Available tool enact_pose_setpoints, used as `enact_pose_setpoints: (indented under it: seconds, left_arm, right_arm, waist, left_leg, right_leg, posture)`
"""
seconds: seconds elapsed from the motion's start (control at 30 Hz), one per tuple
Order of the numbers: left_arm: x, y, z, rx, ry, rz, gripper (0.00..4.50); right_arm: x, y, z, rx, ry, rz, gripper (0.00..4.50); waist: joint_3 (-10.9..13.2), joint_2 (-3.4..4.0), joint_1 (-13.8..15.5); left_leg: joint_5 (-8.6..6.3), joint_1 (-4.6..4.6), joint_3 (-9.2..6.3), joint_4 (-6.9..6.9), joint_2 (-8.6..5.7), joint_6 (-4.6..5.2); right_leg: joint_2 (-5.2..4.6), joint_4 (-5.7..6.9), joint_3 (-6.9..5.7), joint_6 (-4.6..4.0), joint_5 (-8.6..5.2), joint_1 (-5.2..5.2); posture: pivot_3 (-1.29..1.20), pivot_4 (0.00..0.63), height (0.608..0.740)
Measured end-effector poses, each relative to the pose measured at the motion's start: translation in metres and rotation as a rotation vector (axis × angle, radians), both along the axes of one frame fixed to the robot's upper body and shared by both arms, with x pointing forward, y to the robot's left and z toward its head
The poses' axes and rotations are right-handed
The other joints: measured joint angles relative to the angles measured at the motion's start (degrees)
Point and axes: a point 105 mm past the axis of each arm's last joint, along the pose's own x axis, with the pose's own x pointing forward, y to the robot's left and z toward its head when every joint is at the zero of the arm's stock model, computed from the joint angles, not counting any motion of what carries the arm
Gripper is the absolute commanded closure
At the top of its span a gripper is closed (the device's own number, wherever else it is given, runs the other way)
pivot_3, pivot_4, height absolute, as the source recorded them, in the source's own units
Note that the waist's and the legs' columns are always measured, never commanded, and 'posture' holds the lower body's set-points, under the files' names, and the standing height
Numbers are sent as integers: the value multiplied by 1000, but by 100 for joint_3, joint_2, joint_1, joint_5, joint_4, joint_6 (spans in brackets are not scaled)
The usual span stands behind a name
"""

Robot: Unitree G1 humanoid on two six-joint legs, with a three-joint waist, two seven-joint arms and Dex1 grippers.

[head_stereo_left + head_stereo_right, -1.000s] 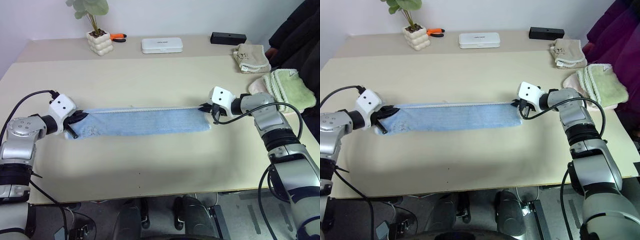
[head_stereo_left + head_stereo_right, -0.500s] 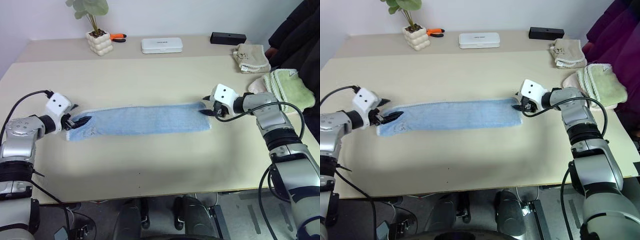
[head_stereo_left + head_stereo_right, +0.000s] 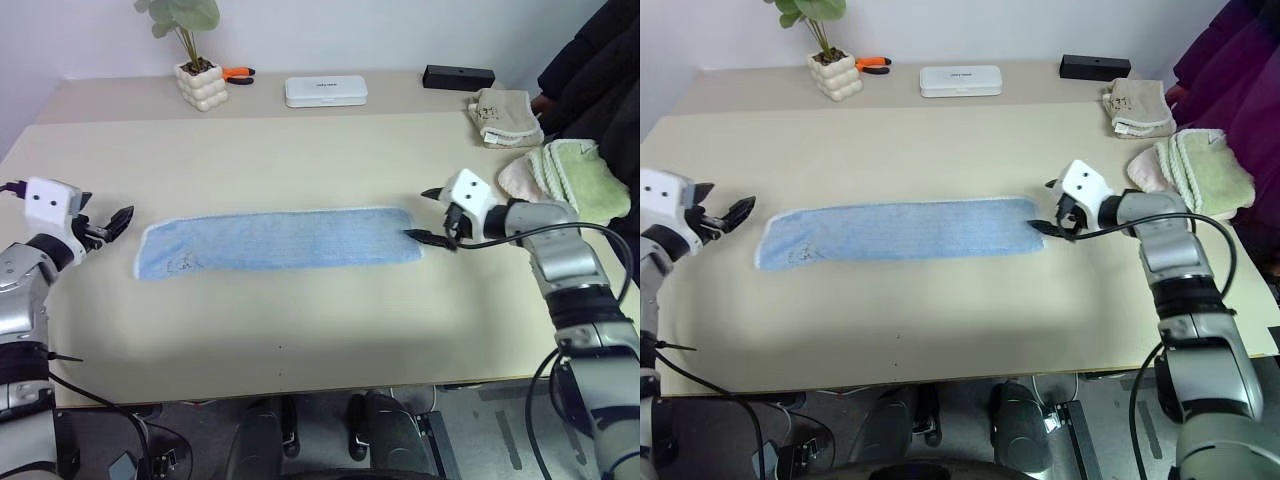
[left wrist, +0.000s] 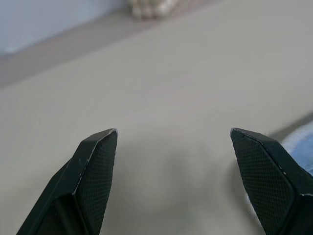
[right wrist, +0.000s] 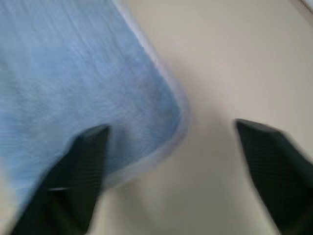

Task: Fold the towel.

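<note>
Blue towel [image 3: 278,239] lies flat between both spread grippers; left gripper [image 3: 108,221] sits clear beside its end, right gripper [image 3: 431,214] at the opposite edge. Regrip both corners evenly before the next fold.

You have the towel [image 3: 278,238] lying flat on the counter [image 3: 300,160] as one long, narrow light blue strip, running left to right across the middle. It looks folded lengthwise, with a pale whitish trim along its far edge and around the rounded right end. Near the left end you can make out a small dark embroidered mark on the terry surface. The strip lies smooth, with no bunching, its left end slightly nearer to you than its right.
</note>
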Motion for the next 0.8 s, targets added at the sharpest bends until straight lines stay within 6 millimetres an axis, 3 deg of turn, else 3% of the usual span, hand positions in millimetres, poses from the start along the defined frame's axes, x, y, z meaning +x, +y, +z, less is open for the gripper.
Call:
enact_pose_setpoints:
  seconds: [0.17, 0.2, 0.27, 0.33, 0.53, 0.8]
  left_arm:
    - [-14, -34, 10, 9, -26, -131, 717]
    - [-19, -54, 14, 12, -36, -200, 717]
    - [-42, -120, 8, 22, -14, -452, 717]
    - [-57, -163, -3, -21, 33, -611, 717]
    - [-74, -193, -11, -39, 100, -732, 717]
    - [-86, -204, -18, -85, 148, -786, 717]
  right_arm:
    - [-25, -5, 2, 188, 117, -82, 34]
    - [-39, -7, 3, 248, 153, -96, 34]
    - [-73, -8, -17, 353, 321, -123, 34]
    - [-88, 2, -30, 430, 440, -159, 34]
    - [-100, 15, -48, 568, 562, -316, 34]
    - [-61, 42, -44, 800, 593, -514, 34]
  waist:
    - [0, 0, 17]
    - [-2, -3, 31]
    - [-23, -10, 138]
    - [-20, -9, 139]
    - [-29, 2, 113]
    - [-35, 3, 115]
  left_leg:
    - [1, 5, -6, 2, 1, -3]
    - [-1, 2, -12, -1, 3, -2]
    - [-13, 28, -26, -4, -3, 12]
    - [-13, 18, -25, 0, -5, 12]
    - [-12, 24, -28, -2, 10, 10]
    - [-4, 6, -20, -1, 8, 0]
  right_leg:
    - [1, 3, 0, -7, 7, 4]
    - [0, -3, -1, -8, 7, 6]
    - [-3, -29, 4, 4, 1, 57]
    - [-2, -26, 3, 0, 3, 44]
    - [17, -22, 6, -11, 8, 38]
    - [22, -17, 13, -10, 9, 18]
  posture:
    - [0, 150, 740]
    - [0, 150, 740]
    - [0, 150, 740]
    - [0, 150, 740]
    - [0, 150, 740]
    - [0, 150, 740]
